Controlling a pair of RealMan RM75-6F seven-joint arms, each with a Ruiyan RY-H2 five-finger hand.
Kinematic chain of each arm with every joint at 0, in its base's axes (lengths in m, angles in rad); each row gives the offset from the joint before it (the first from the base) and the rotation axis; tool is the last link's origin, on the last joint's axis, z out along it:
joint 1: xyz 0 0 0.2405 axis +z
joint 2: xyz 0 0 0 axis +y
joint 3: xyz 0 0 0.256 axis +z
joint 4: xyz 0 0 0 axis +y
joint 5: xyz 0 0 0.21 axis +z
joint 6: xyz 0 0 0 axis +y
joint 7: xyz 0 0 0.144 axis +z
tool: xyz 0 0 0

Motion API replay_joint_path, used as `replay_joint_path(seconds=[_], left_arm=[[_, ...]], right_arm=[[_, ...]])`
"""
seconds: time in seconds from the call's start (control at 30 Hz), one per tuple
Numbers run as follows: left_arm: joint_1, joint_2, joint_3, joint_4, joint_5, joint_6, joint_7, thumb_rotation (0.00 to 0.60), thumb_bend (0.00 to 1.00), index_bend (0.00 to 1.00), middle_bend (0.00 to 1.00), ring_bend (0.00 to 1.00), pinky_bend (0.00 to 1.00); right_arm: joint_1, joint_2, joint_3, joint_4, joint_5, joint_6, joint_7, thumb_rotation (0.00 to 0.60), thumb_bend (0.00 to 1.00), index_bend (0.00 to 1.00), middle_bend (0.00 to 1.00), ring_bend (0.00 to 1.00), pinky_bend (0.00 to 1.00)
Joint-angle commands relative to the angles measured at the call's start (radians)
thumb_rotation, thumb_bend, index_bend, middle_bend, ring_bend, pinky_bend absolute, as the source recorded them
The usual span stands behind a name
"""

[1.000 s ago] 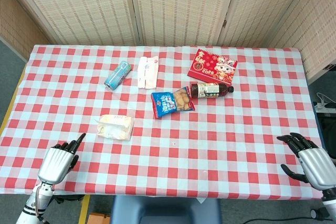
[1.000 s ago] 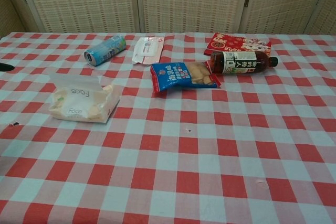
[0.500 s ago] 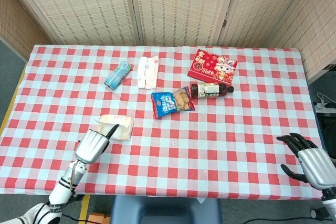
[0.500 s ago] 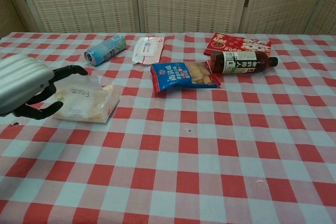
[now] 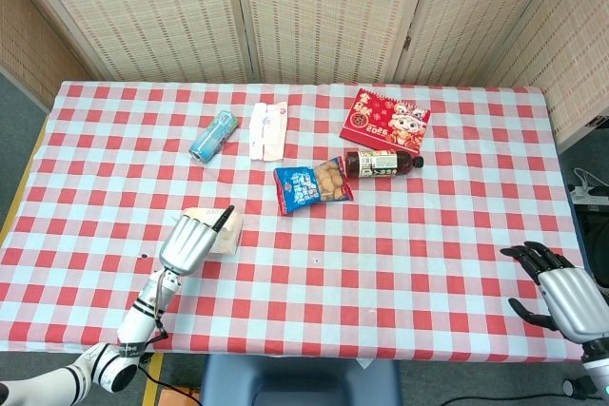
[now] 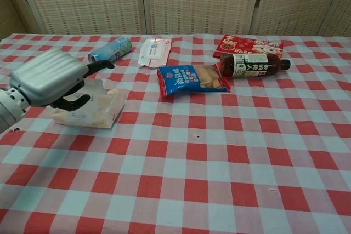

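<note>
Left hand (image 5: 188, 241) hovers over the tissue pack (image 5: 225, 232), fingers (image 5: 225, 215) partly closed.

The tissue pack (image 6: 90, 108) is a soft, pale cream packet printed "Face"; it lies flat on the checked cloth at the left of the chest view, lower left of centre in the head view; its near-left part is hidden.

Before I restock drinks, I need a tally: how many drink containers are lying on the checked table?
2: a blue-green can on its side at the far left, and a dark bottle lying beside the red box.
</note>
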Motion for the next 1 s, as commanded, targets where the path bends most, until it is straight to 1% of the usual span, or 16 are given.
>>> replay_joint_path(seconds=[0.03, 0.3, 0.37, 0.47, 0.53, 0.6, 0.67, 0.8, 1.0], left_arm=[[-0.020, -0.013, -0.014, 0.032, -0.026, -0.013, 0.017, 0.600, 0.44, 0.17, 0.91, 0.94, 0.96], [-0.029, -0.016, -0.021, 0.083, -0.067, -0.001, 0.047, 0.600, 0.44, 0.27, 0.91, 0.94, 0.96], [-0.026, -0.009, -0.021, 0.076, -0.081, 0.001, 0.048, 0.600, 0.45, 0.33, 0.91, 0.94, 0.96], [-0.021, -0.001, -0.017, 0.061, -0.090, 0.012, 0.029, 0.600, 0.54, 0.56, 0.91, 0.94, 0.97], [-0.018, 0.005, -0.013, 0.047, -0.097, 0.014, 0.005, 0.600, 0.61, 0.65, 0.92, 0.94, 0.97], [-0.015, 0.010, -0.011, 0.028, -0.104, 0.014, -0.023, 0.600, 0.66, 0.66, 0.93, 0.94, 0.96], [-0.014, 0.018, -0.008, 0.018, -0.109, 0.017, -0.022, 0.600, 0.69, 0.66, 0.93, 0.94, 0.96], [-0.014, 0.029, -0.004, -0.001, -0.111, 0.029, -0.018, 0.600, 0.69, 0.67, 0.93, 0.94, 0.96], [-0.011, 0.055, -0.004, -0.036, -0.065, 0.115, -0.038, 0.600, 0.69, 0.67, 0.93, 0.94, 0.95]], right_arm=[[0.000, 0.001, 0.000, -0.001, 0.002, -0.001, 0.000, 0.600, 0.19, 0.22, 0.21, 0.11, 0.28], [0.003, 0.003, -0.001, -0.003, 0.002, -0.008, 0.000, 0.600, 0.19, 0.22, 0.21, 0.11, 0.28], [0.003, 0.003, -0.002, -0.003, 0.002, -0.009, -0.001, 0.600, 0.19, 0.22, 0.21, 0.11, 0.28], [0.004, 0.002, -0.001, -0.003, 0.004, -0.012, -0.003, 0.600, 0.19, 0.22, 0.21, 0.11, 0.28], [0.005, 0.001, -0.002, -0.003, 0.004, -0.015, -0.006, 0.600, 0.19, 0.22, 0.21, 0.11, 0.28], [0.006, 0.001, -0.002, -0.003, 0.003, -0.016, -0.008, 0.600, 0.19, 0.22, 0.21, 0.11, 0.28], [0.006, 0.001, -0.003, -0.004, 0.003, -0.016, -0.008, 0.600, 0.19, 0.22, 0.21, 0.11, 0.28], [0.005, 0.001, -0.002, -0.004, 0.004, -0.014, -0.007, 0.600, 0.19, 0.22, 0.21, 0.11, 0.28], [0.005, 0.001, -0.002, -0.003, 0.004, -0.014, -0.005, 0.600, 0.19, 0.22, 0.21, 0.11, 0.28]])
